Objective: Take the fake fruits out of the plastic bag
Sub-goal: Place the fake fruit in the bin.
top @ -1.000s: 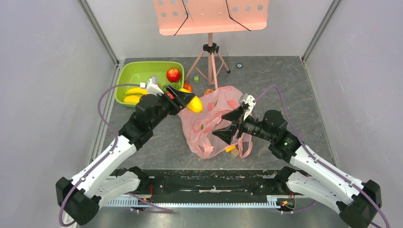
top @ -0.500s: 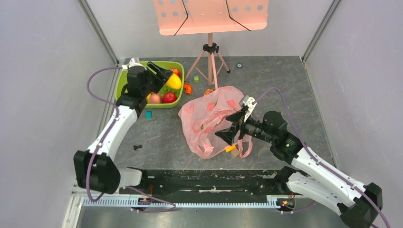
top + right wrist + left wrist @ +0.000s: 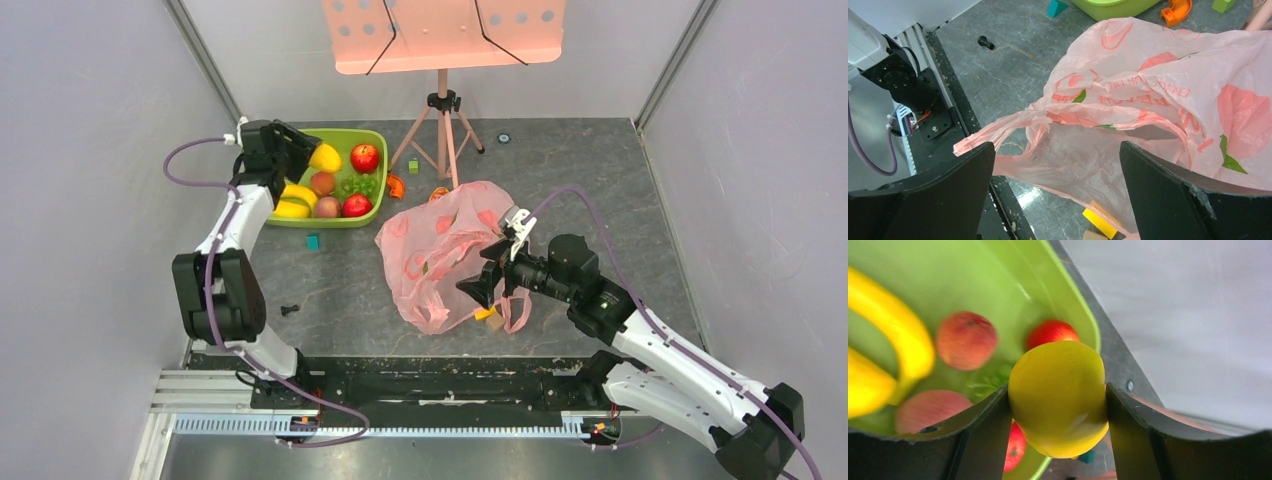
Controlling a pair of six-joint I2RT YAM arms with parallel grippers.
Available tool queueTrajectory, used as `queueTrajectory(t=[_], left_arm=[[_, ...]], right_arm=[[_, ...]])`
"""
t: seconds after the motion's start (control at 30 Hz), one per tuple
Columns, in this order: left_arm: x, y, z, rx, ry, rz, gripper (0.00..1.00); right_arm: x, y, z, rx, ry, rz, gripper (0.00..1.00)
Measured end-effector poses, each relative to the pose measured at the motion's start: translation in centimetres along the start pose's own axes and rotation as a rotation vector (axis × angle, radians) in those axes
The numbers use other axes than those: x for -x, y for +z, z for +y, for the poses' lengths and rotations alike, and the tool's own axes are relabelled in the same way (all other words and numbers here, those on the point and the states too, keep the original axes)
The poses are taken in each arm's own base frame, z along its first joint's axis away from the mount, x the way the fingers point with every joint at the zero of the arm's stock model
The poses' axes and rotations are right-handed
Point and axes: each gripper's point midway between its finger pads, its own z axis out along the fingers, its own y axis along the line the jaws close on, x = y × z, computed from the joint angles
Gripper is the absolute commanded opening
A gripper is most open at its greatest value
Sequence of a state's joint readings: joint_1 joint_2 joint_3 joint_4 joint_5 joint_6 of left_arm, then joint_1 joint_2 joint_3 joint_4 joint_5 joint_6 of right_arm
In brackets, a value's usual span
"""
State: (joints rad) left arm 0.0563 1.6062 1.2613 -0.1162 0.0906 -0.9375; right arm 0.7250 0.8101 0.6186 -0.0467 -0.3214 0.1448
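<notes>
Left gripper: my left gripper [image 3: 303, 157] [image 3: 1058, 407] is clamped on the yellow mango [image 3: 325, 157] [image 3: 1058, 390], with 1 finger [image 3: 980, 435] pressed to each side of it.
Mango's place: held in the air above the far middle of the green basin [image 3: 350, 133] [image 3: 998, 270], touching nothing but my fingers.
Left arm: stretched far forward along the left wall, wrist over the basin's left rim.
Fruits in the basin: 2 bananas [image 3: 290, 200] [image 3: 903, 335] lie at the left side. A red apple [image 3: 365, 157] sits at the far right, and a second red apple [image 3: 356, 205] is against the near wall. A pinkish peach [image 3: 327, 207] lies just beside that second apple, and a darker peach [image 3: 322, 183] [image 3: 967, 340] is near the middle.
Right gripper: my right gripper [image 3: 490, 282] [image 3: 1055, 150] has its jaws spread wide and holds nothing.
Right gripper's place: over the near side of the plastic bag [image 3: 440, 245] [image 3: 1148, 100], above its loop handles. I cannot tell whether the fingers touch the film.
Plastic bag: crumpled flat on the table [image 3: 600, 190], close to the basin, with its handles pointing toward the arm bases.
Bag's contents: I cannot tell whether any fruit lies inside.
Near the bag: a yellow block [image 3: 484, 313] [image 3: 1100, 220] lies at the bag's near edge, under my right gripper.
Elsewhere on the table: a teal block [image 3: 313, 241] [image 3: 1057, 7] sits just in front of the basin. An orange piece [image 3: 395, 186] [image 3: 1175, 10] lies between the basin and the bag. A small black part [image 3: 290, 309] [image 3: 985, 42] lies toward the near left.
Behind: a pink music stand [image 3: 443, 35] on a tripod, at the far edge.
</notes>
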Motion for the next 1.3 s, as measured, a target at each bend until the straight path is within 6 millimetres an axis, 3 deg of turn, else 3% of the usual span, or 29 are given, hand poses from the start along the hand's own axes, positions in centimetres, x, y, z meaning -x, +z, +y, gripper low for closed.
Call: queueTrajectory(t=[0.2,0.57,0.77,1.0,1.3], left_arm=[[2.4,2.6,5.6,0.118,-0.048,-0.025,0.24],[6.1,5.5,9.3,0.187,-0.013,-0.085,0.24],[6.6,7.4,11.0,0.215,-0.003,-0.081,0.25],[6.9,8.4,10.4,0.203,0.058,-0.077,0.25],[6.5,8.9,6.7,0.175,0.253,-0.085,0.26]], right_arm=[[-0.8,0.1,-0.4,-0.013,-0.011,0.032,0.98],[-1.8,0.1,-0.6,-0.018,-0.023,0.064,0.98],[-2.6,0.0,-1.0,-0.033,-0.029,0.081,0.98],[-2.6,0.1,-1.4,-0.049,-0.038,0.082,0.98],[-3.2,0.2,-1.6,-0.053,-0.037,0.097,0.98]])
